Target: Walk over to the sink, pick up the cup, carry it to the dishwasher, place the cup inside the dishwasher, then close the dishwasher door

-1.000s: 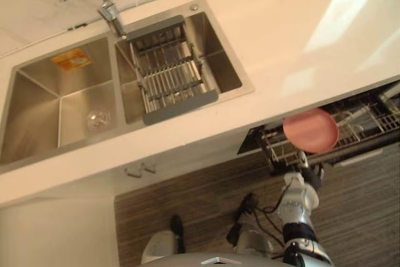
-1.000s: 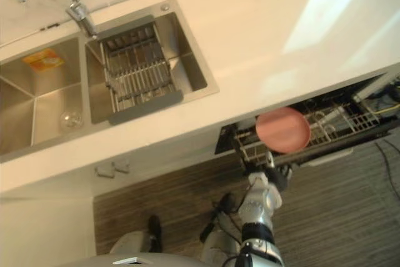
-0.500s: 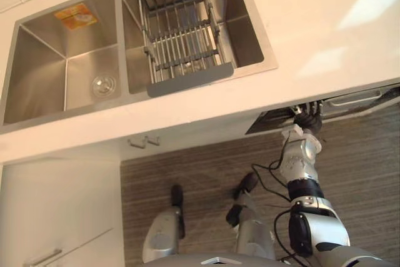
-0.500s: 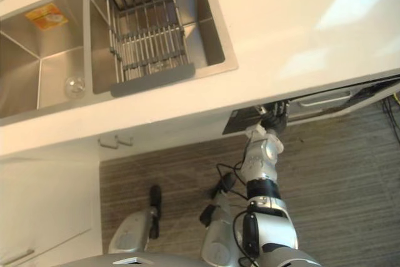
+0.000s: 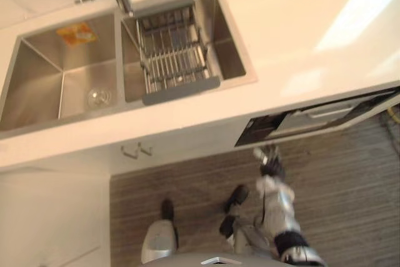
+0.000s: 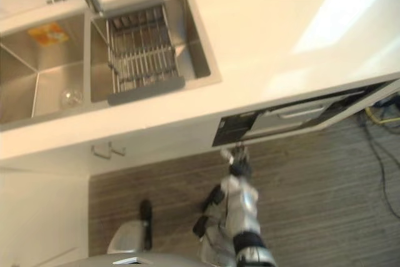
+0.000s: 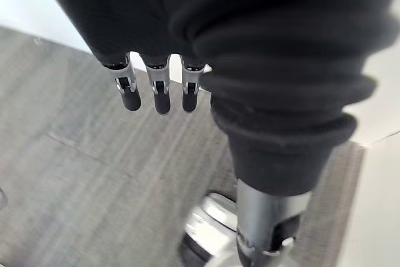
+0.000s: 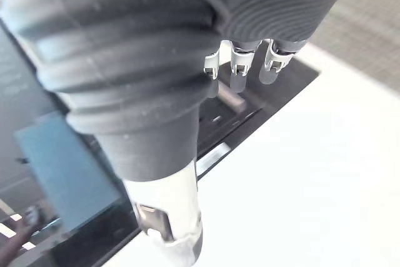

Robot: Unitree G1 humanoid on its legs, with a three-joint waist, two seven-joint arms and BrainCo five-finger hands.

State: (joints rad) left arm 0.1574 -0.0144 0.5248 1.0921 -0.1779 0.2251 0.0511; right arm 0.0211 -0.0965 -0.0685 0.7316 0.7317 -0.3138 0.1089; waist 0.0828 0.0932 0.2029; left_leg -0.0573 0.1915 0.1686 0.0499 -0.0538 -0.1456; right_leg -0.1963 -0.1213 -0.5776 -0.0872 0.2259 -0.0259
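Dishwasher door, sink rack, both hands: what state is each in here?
Dishwasher door: almost shut, top edge leaning out a little.
Sink rack: lying across the right basin.
Right hand: open, empty, fingers straight towards the door.
Left hand: open, empty, hanging over the floor.

My right hand [image 8: 156,42] hangs with fingers [image 8: 240,74] loose and empty, the dishwasher's dark panel [image 8: 284,89] and a white surface [image 8: 312,179] just past them.
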